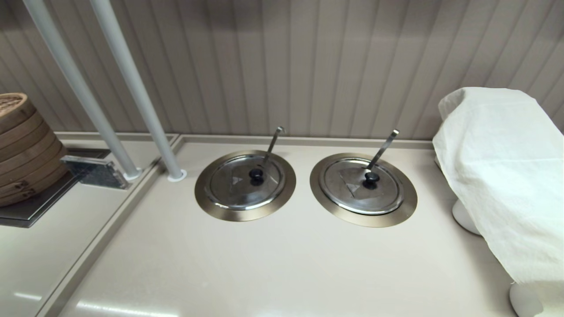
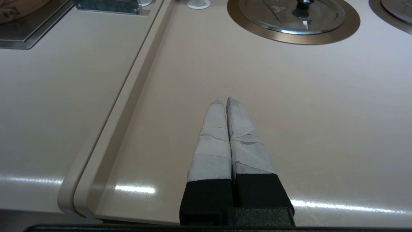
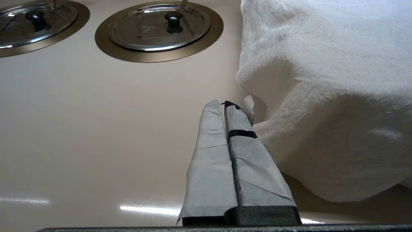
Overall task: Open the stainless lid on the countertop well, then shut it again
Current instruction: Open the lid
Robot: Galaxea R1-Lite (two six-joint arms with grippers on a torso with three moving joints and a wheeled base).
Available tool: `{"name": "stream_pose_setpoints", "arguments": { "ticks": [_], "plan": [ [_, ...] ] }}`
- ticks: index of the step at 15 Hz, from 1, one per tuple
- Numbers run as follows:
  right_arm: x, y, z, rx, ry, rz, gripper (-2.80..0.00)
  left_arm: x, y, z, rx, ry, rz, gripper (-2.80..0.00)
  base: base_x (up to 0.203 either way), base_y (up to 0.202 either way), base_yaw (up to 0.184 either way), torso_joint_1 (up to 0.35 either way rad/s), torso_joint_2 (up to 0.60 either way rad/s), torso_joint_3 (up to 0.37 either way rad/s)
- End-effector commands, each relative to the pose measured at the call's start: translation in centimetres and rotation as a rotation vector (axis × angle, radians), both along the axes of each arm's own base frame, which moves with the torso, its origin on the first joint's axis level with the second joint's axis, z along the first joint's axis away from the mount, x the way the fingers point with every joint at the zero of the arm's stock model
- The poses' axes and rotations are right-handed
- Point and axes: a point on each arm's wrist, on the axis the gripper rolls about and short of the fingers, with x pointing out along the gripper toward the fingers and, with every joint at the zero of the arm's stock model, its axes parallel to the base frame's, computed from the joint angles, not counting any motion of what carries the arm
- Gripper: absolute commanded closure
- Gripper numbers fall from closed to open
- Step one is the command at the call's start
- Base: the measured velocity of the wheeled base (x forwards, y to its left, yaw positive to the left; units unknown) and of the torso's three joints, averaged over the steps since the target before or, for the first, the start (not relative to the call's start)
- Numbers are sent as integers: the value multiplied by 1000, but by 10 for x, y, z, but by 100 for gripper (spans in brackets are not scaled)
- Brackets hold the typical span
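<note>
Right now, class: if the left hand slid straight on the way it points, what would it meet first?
Bare counter first, then probably the bronze ring of the left well and its lid. The shut left hand aims slightly to one side of that ring, so depth leaves it uncertain.

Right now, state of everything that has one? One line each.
stainless lid: closed, seated flat on the countertop well.
hook-tipped ladle handle: sticking up through the lid's notch.
twin lid: closed on its own ring.
left claw: shut, empty, over bare counter, short of the well.
right claw: shut, empty, beside the white cloth.
white cloth: draped over something hidden.
</note>
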Motion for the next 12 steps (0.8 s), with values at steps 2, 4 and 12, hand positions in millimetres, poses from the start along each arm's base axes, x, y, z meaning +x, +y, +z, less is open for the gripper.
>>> {"name": "stream_pose_setpoints", "arguments": {
  "ticks": [2,4,12],
  "plan": [
    [0,0,0,0,1,0,0,0,0,0,0,1,0,0,0,0,0,0,0,0],
    [0,0,0,0,0,0,0,0,0,0,0,1,0,0,0,0,0,0,0,0],
    [0,0,0,0,0,0,0,0,0,0,0,1,0,0,0,0,0,0,0,0]
  ]
}}
